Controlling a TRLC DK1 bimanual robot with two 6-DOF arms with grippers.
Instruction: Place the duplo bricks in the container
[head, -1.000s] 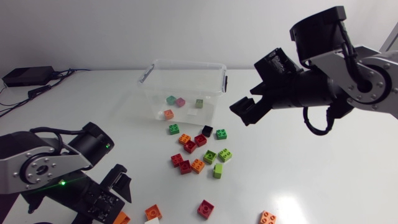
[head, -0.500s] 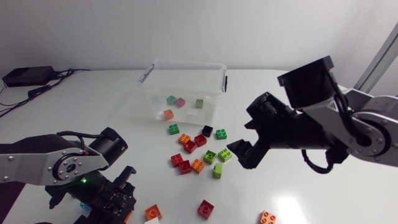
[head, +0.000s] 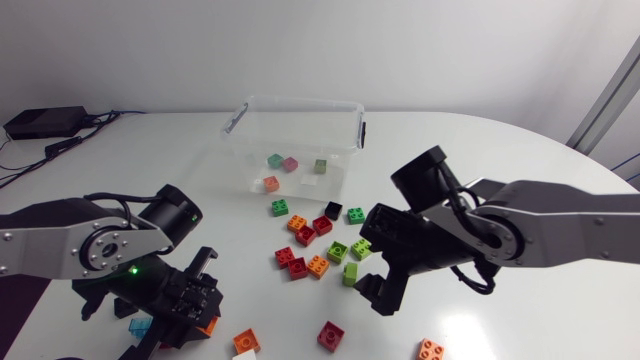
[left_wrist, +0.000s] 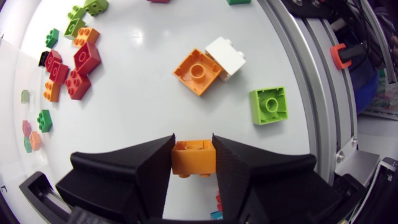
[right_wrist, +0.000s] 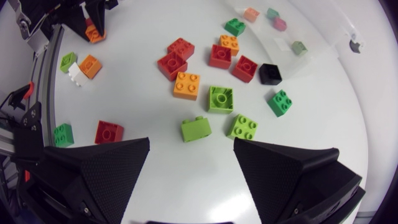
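My left gripper (left_wrist: 193, 144) is shut on an orange duplo brick (left_wrist: 193, 157), one finger on each side, low over the table's front left (head: 192, 312). My right gripper (right_wrist: 191, 152) is open above the loose pile, with a lime brick (right_wrist: 196, 129) ahead between its fingers. In the head view it hangs at the pile's front right (head: 376, 287). The pile (head: 318, 240) has several red, orange, green and black bricks. The clear container (head: 345, 118) stands behind it with several small bricks inside.
An orange brick (left_wrist: 198, 71) touching a white one (left_wrist: 226, 56) and a green brick (left_wrist: 269, 105) lie ahead of my left gripper near the front edge rail. A red brick (head: 331, 335) and an orange one (head: 431, 350) sit at the front. A power adapter (head: 45, 122) lies far left.
My left gripper has shut on the orange brick. My right arm has swung from beside the container down to the pile's front right, staying open.
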